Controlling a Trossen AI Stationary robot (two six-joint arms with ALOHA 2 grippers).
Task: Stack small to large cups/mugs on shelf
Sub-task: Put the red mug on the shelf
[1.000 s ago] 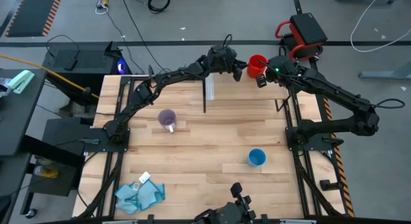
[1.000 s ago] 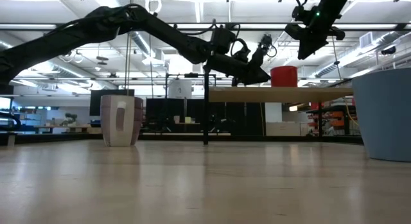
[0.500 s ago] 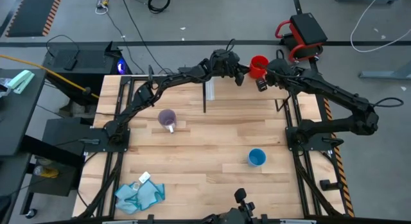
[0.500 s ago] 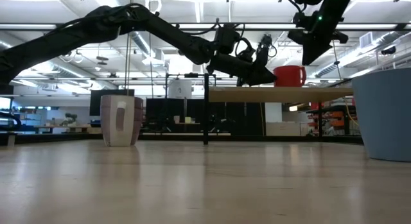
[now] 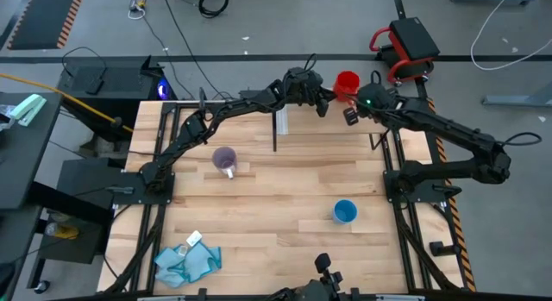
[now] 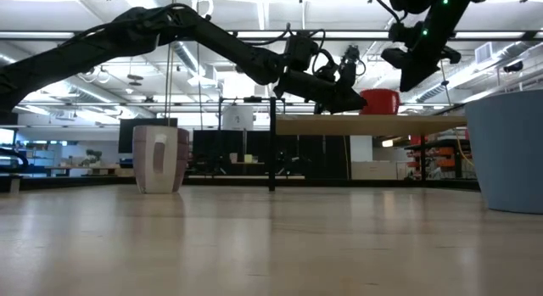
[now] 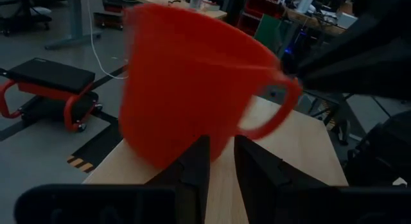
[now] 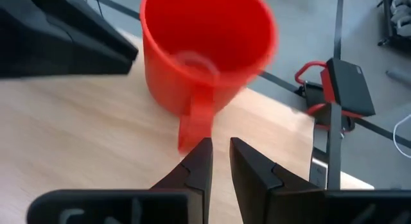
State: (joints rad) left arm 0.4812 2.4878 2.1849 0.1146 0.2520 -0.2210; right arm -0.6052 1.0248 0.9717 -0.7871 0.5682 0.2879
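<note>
With the red mug [image 5: 347, 81] set on the shelf [image 6: 365, 122] between the nearly closed, empty left end effector [image 5: 321, 103] and right end effector [image 5: 351, 114], the light-blue cup [image 5: 344, 211] and purple-grey mug [image 5: 225, 158] are left on the counter [image 5: 285, 206], unstacked.

The red mug [image 5: 347, 82] stood at the far edge of the shelf [image 5: 328, 128], hemmed in by the left gripper [image 5: 321, 101] on one side and the right gripper [image 5: 351, 113] just beside its handle on the other. The rest of the shelf top lay open. On the desk [image 5: 276, 206] below, only the purple mug [image 5: 225, 159], the blue cup [image 5: 345, 211] and a cloth [image 5: 188, 260] stood well apart.
</note>
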